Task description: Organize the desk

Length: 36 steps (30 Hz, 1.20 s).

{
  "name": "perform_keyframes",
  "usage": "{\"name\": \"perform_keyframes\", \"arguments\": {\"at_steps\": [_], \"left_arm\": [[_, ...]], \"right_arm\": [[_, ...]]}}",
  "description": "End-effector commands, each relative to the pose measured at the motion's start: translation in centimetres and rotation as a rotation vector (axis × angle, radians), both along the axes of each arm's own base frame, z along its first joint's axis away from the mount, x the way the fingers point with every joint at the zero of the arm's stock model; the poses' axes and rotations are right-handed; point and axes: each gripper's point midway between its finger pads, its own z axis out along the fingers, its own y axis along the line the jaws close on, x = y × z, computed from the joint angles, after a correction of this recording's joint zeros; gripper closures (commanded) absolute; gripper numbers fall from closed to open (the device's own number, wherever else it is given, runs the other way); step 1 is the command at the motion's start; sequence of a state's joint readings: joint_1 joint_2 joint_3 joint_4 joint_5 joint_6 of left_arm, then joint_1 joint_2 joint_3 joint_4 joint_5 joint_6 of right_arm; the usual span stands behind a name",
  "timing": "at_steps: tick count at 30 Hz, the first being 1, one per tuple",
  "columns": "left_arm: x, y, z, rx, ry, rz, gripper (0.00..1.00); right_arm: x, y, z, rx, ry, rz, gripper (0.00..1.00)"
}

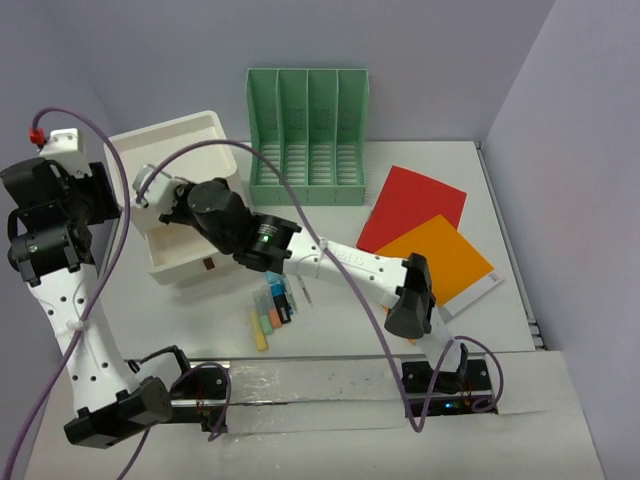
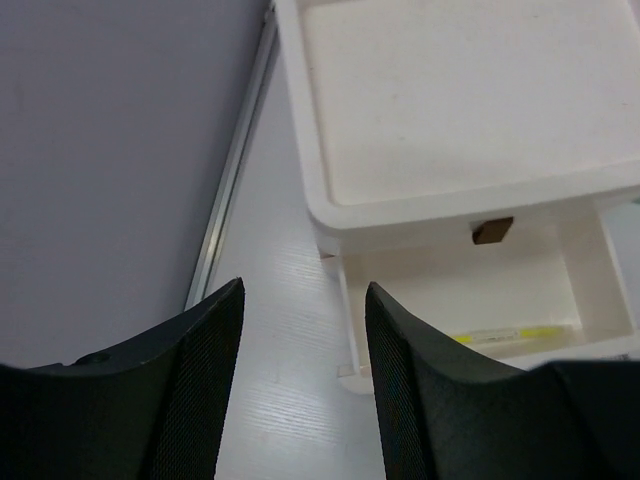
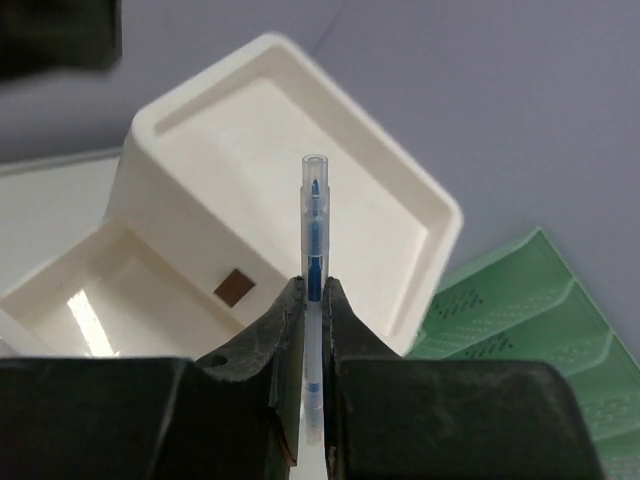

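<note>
The white desk (image 1: 340,330) carries a white drawer box (image 1: 185,150) with one drawer pulled open (image 1: 180,255). My right gripper (image 1: 165,195) reaches over that drawer. In the right wrist view it (image 3: 314,290) is shut on a blue pen with a clear cap (image 3: 314,225), held upright in front of the box (image 3: 300,140). My left gripper (image 1: 108,192) is left of the box, open and empty (image 2: 303,300), above bare desk (image 2: 280,380). A yellow pen (image 2: 500,337) lies in the open drawer (image 2: 470,280).
A green slotted file holder (image 1: 308,135) stands at the back. Red paper (image 1: 412,200) and orange paper (image 1: 445,258) lie on the right. Several coloured markers (image 1: 272,310) lie in front of the box. The grey wall (image 2: 110,150) is close on the left.
</note>
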<state>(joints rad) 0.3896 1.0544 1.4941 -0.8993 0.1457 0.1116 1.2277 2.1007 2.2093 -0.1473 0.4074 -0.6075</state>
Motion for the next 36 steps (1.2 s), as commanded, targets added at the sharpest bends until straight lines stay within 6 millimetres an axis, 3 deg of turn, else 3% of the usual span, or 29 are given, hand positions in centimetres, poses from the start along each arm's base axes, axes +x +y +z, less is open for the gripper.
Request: {"name": "perform_keyframes", "arguments": {"at_steps": [1, 3, 7, 10, 11, 12, 13, 16, 18, 22, 23, 25, 28, 31, 32, 33, 34, 35, 36], "left_arm": [[0.1, 0.6, 0.5, -0.043, -0.035, -0.007, 0.42], [0.2, 0.8, 0.5, -0.048, -0.039, 0.004, 0.42], [0.5, 1.0, 0.6, -0.066, -0.044, 0.010, 0.42], [0.6, 0.6, 0.6, -0.069, -0.044, -0.015, 0.42], [0.6, 0.6, 0.5, -0.067, -0.039, -0.020, 0.42], [0.6, 0.6, 0.4, -0.066, -0.036, -0.023, 0.41], [0.6, 0.6, 0.4, -0.061, -0.035, -0.024, 0.41], [0.8, 0.4, 0.2, -0.072, -0.018, -0.046, 0.41], [1.0, 0.0, 0.6, -0.080, -0.019, -0.070, 0.41], [1.6, -1.9, 2.9, -0.099, -0.069, -0.191, 0.43], [1.6, -2.3, 4.5, -0.097, -0.102, -0.206, 0.45], [1.7, -3.1, 6.4, -0.102, -0.137, -0.243, 0.53], [2.8, -6.1, 9.8, -0.092, -0.163, -0.346, 0.61], [5.1, -11.5, 9.9, -0.050, -0.119, -0.510, 0.58], [5.7, -13.3, 9.1, -0.036, -0.077, -0.564, 0.57], [6.2, -15.0, 8.7, 0.003, -0.047, -0.612, 0.54], [6.6, -16.8, 7.9, 0.052, -0.007, -0.670, 0.51], [6.8, -19.8, 5.7, 0.082, 0.079, -0.758, 0.47], [5.7, -23.5, 4.1, 0.162, 0.126, -0.915, 0.45]], "right_arm": [[0.4, 2.4, -3.7, -0.058, -0.027, 0.109, 1.00], [-0.1, 3.1, -3.9, -0.046, -0.013, 0.139, 1.00], [0.0, 4.7, -6.6, -0.086, -0.017, 0.167, 0.99], [0.2, 5.1, -8.7, -0.153, 0.021, 0.164, 0.77], [0.1, 4.9, -9.0, -0.158, 0.028, 0.164, 0.56], [-0.1, 4.7, -9.1, -0.161, 0.030, 0.166, 0.42], [-0.3, 4.5, -9.1, -0.165, 0.032, 0.169, 0.38], [-0.4, 3.2, -8.3, -0.165, 0.032, 0.144, 0.35], [-0.3, 2.1, -6.6, -0.131, 0.035, 0.103, 0.35], [-0.5, -0.8, -3.3, 0.003, 0.131, 0.015, 0.35], [-0.9, -2.0, -1.8, 0.039, 0.147, 0.006, 0.35], [-1.3, -4.0, -1.0, 0.076, 0.202, -0.024, 0.35], [-1.0, -10.9, -2.5, 0.113, 0.370, -0.152, 0.35], [0.5, -18.4, -6.2, 0.204, 0.608, -0.290, 0.35], [0.3, -21.6, -6.0, 0.279, 0.673, -0.305, 0.35], [-0.3, -23.9, -7.7, 0.308, 0.748, -0.321, 0.35], [-0.7, -26.1, -10.6, 0.311, 0.818, -0.358, 0.35], [-0.6, -28.8, -11.8, 0.359, 0.849, -0.416, 0.35], [-0.8, -30.2, -12.3, 0.384, 0.861, -0.436, 0.35]]}}
